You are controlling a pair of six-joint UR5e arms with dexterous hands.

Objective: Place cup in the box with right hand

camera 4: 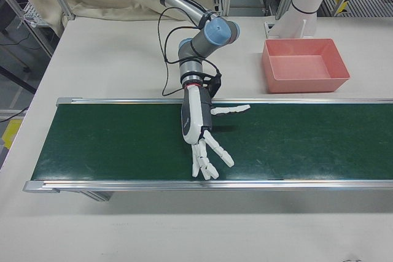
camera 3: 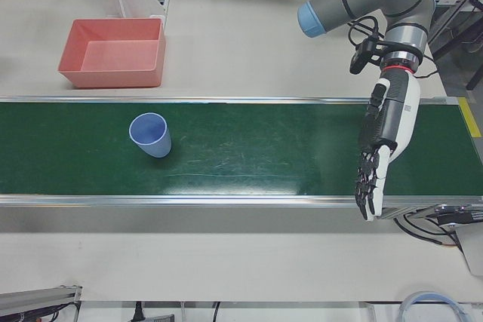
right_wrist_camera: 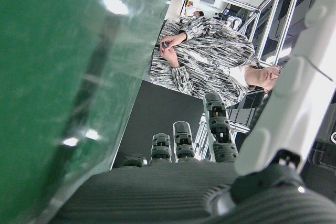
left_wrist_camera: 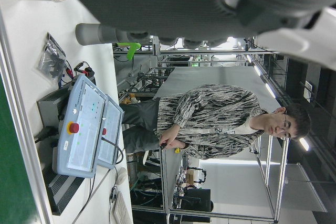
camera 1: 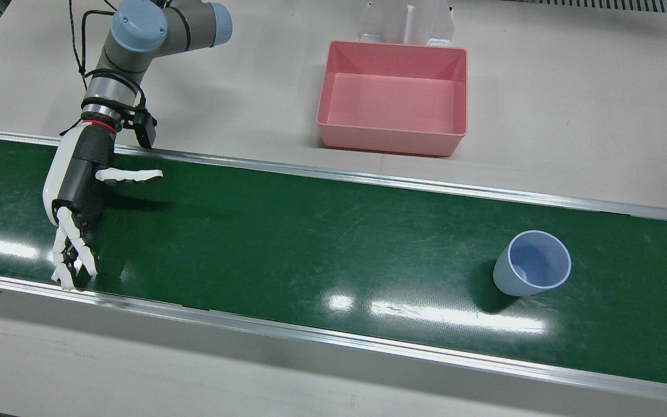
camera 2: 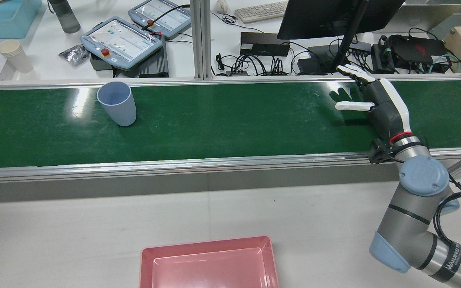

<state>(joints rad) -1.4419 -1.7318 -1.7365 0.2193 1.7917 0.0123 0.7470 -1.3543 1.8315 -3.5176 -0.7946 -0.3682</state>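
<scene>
Right hand (camera 1: pixel 76 191) is over the green belt (camera 1: pixel 310 231) at one end, palm side toward the belt's other end. It's spread wide and holds nothing. The fingers (camera 1: pixel 73 255) reach out to the belt's operator-side rail, and the thumb (camera 1: pixel 131 175) sticks out sideways along the belt. I can't tell from any view whether the fingertips touch the belt.

The blue cup (camera 1: pixel 532 263) stands upright on the belt, mouth up, toward the other end and well apart from the hand. It sits nearer the operator-side rail than the robot-side one. Nothing is touching it.

The pink box (camera 1: pixel 391 142) is off the belt, on the worktop (camera 1: pixel 571 87) just beside the robot-side rail, about mid-length of the belt. In the rear view it lies between cup and hand along the belt's run.

Left hand (left_wrist_camera: pixel 199 3) shows only in its own camera, as a dark blurred underside at the frame's top. I can't tell its finger state. That camera looks past the belt's operator-side rail at two teach pendants (camera 2: pixel 120 40) and a person (left_wrist_camera: pixel 210 121) standing behind them.
</scene>
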